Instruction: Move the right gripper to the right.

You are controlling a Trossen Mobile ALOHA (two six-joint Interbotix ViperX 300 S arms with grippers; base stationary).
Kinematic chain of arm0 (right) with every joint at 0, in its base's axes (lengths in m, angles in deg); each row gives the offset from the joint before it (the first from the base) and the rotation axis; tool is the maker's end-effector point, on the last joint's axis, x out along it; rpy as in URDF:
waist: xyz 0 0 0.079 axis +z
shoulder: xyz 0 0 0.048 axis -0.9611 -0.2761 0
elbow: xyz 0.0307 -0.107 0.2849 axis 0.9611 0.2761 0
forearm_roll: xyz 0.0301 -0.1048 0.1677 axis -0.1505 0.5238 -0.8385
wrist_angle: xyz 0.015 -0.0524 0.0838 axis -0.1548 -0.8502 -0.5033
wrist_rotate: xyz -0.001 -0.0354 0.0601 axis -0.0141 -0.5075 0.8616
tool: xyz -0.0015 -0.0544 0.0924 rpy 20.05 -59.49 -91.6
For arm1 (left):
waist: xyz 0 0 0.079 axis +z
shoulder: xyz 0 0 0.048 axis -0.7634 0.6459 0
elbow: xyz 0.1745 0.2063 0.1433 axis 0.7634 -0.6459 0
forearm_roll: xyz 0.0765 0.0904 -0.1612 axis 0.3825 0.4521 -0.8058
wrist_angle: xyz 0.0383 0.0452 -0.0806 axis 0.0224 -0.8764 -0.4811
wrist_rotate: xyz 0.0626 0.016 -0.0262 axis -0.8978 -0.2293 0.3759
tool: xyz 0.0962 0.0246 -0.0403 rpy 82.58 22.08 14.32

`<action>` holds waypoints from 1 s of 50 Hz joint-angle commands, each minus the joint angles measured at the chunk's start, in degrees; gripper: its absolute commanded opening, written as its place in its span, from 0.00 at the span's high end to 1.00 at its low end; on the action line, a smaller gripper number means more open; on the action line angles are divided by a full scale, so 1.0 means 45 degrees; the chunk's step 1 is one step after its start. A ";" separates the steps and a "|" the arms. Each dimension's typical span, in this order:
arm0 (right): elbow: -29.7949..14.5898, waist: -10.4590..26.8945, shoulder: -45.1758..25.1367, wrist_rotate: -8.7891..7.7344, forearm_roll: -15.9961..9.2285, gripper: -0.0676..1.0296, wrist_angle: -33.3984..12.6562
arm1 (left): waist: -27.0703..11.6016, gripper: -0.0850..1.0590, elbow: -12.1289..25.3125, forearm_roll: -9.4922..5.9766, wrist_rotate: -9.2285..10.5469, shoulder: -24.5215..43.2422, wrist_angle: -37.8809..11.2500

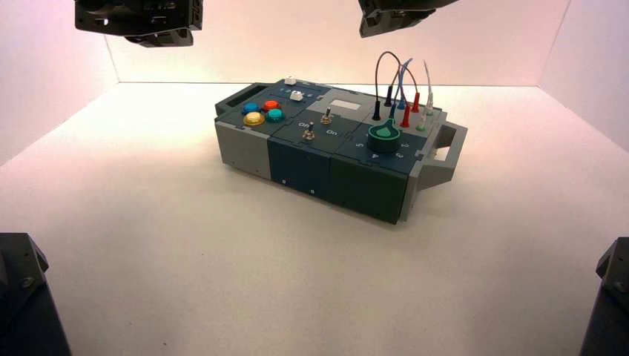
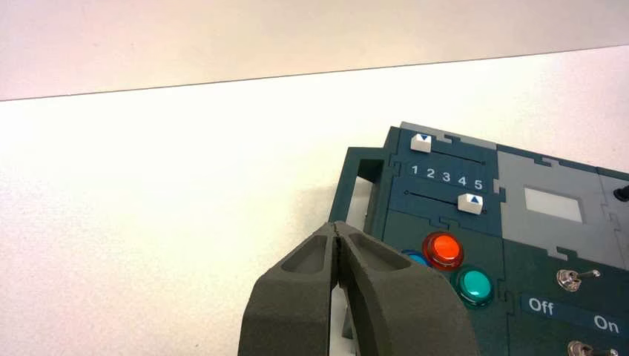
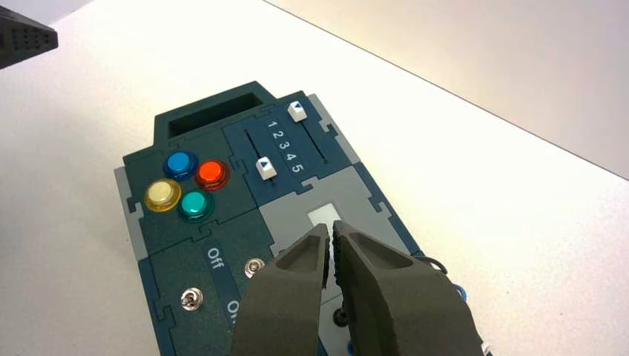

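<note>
My right gripper (image 1: 393,16) hangs high at the top edge of the high view, above the far side of the box (image 1: 297,159), only partly seen. In the right wrist view its fingers (image 3: 331,226) are shut with only a thin slit between them and hold nothing. They hover over the grey panel with the white window (image 3: 320,215) in the middle of the box. My left gripper (image 1: 141,18) hangs high at the far left, shut and empty (image 2: 337,226), over the box's left end near the handle.
The box bears blue (image 3: 180,164), red (image 3: 211,173), yellow (image 3: 162,195) and teal (image 3: 195,204) buttons. It has two white sliders, one at 1 (image 3: 297,110) and one at 5 (image 3: 265,167), two toggle switches (image 1: 308,134), a green knob (image 1: 384,136) and plugged wires (image 1: 404,93). White walls enclose the table.
</note>
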 commanded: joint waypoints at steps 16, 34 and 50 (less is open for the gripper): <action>-0.0137 0.0020 0.0293 0.0020 -0.0039 0.91 0.0059 | 0.0020 0.95 0.0273 0.0039 -0.0039 -0.0195 0.0117; -0.0059 -0.0215 0.0098 0.0000 -0.0020 0.91 0.0332 | 0.0020 0.95 0.0254 0.0039 -0.0039 -0.0254 0.0117; 0.0430 -0.1758 0.0430 0.0000 -0.0020 0.91 0.0410 | 0.0020 0.95 0.0254 0.0039 -0.0039 -0.0254 0.0098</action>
